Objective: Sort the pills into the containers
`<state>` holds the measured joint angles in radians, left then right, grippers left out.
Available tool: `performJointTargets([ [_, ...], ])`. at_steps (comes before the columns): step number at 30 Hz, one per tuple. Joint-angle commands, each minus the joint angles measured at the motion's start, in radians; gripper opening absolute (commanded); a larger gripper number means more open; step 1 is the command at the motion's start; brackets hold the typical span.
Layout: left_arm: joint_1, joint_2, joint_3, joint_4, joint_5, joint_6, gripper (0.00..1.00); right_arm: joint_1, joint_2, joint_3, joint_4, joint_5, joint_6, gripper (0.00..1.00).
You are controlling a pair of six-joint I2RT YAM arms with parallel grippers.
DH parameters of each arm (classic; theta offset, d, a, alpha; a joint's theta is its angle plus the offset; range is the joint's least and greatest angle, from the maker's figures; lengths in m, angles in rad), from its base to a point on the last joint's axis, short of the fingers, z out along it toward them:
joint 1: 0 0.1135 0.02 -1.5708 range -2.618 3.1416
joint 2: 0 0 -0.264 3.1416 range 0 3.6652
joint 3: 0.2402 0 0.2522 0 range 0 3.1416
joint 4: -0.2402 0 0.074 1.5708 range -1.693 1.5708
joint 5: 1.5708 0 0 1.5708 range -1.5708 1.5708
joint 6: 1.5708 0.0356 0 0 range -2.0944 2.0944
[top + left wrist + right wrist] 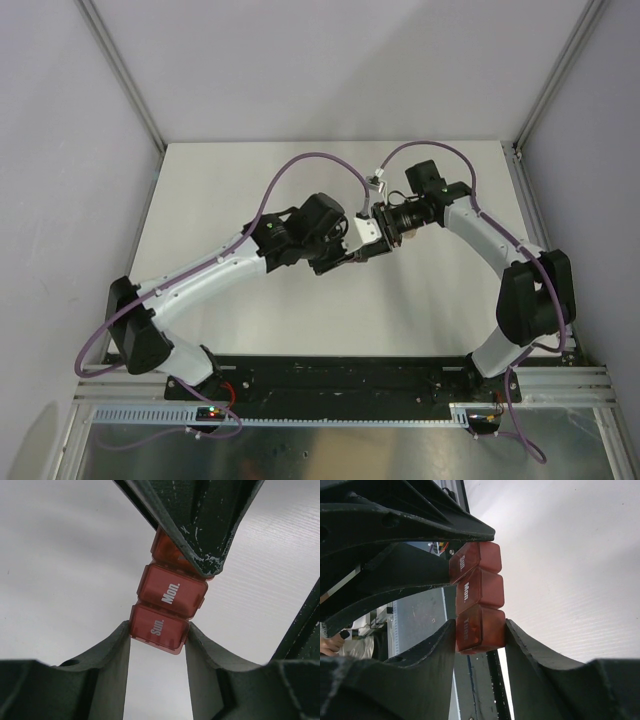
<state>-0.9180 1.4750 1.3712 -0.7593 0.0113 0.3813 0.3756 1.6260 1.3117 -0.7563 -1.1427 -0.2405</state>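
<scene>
The containers are one dark red strip [167, 602] of three lidded compartments marked Sun., Mon. and Tues. [477, 602], held in the air between both arms above the table's middle. My left gripper [157, 630] is shut on the Sun. end. My right gripper [480, 627] is shut on the Tues. end. In the top view the two grippers meet [368, 243], and the strip is hidden between them. All three lids look closed. No pills show in any view.
The white table [250, 180] stretches under the arms, bounded by grey walls and metal posts. A black base rail [340, 375] runs along the near edge. The right arm's purple cable [440, 150] loops above the grippers.
</scene>
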Motion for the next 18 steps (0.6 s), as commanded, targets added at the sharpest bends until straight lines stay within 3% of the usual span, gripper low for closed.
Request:
performJointTargets([
  [1, -0.008, 0.004, 0.038, 0.026, -0.044, -0.015, 0.0, -0.001, 0.016, 0.038, -0.029, -0.059, -0.014, 0.16],
  [5, -0.014, 0.009, 0.038, 0.026, -0.055, -0.018, 0.0, -0.001, 0.03, 0.042, -0.03, -0.065, -0.004, 0.02],
  [8, -0.02, 0.016, 0.042, 0.026, -0.059, -0.019, 0.0, -0.002, 0.036, 0.047, -0.027, -0.067, 0.008, 0.02],
  [10, -0.024, 0.019, 0.045, 0.026, -0.063, -0.018, 0.0, -0.006, 0.037, 0.048, -0.019, -0.069, 0.023, 0.08],
  [15, -0.037, 0.023, 0.057, 0.027, -0.078, -0.01, 0.0, -0.019, 0.046, 0.054, -0.008, -0.081, 0.057, 0.4],
  [18, -0.049, 0.024, 0.065, 0.027, -0.092, -0.005, 0.0, -0.022, 0.054, 0.057, -0.012, -0.089, 0.063, 0.5],
])
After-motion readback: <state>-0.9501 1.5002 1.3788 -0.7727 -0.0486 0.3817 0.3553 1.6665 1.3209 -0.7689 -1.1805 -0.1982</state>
